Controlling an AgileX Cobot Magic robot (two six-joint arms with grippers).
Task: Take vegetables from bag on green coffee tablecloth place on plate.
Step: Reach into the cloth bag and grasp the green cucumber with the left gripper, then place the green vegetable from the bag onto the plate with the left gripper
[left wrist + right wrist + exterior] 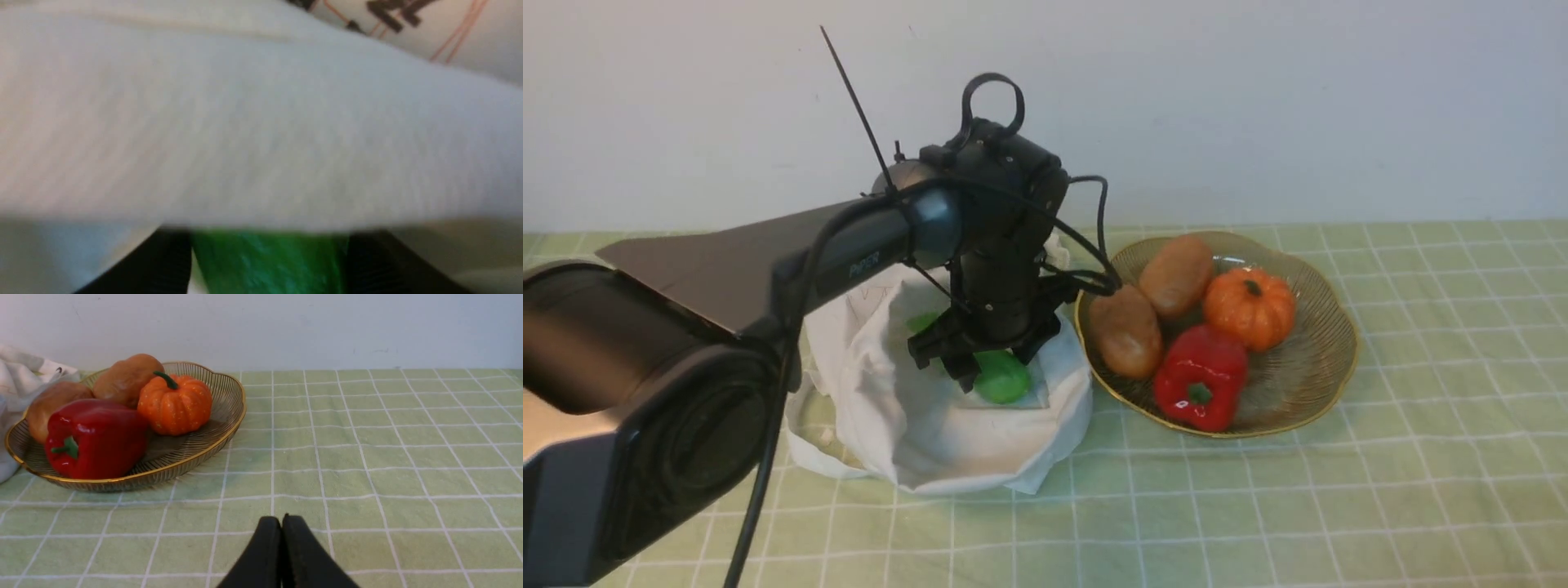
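Note:
The green cucumber (1001,377) lies inside the open white bag (931,425) on the green checked tablecloth (1339,506). My left gripper (970,363) reaches down into the bag and its fingers sit on both sides of the cucumber. In the left wrist view the cucumber (269,263) fills the gap between the two black fingers (163,265), with bag cloth (261,122) close in front. The amber plate (1327,363) stands to the right of the bag. My right gripper (282,524) is shut and empty, low over bare cloth right of the plate (220,428).
The plate holds two brown potatoes (1125,331), an orange pumpkin (1250,308) and a red bell pepper (1199,377). A white wall runs behind the table. My left arm crosses the front view's left side. Bare tablecloth lies in front and to the right.

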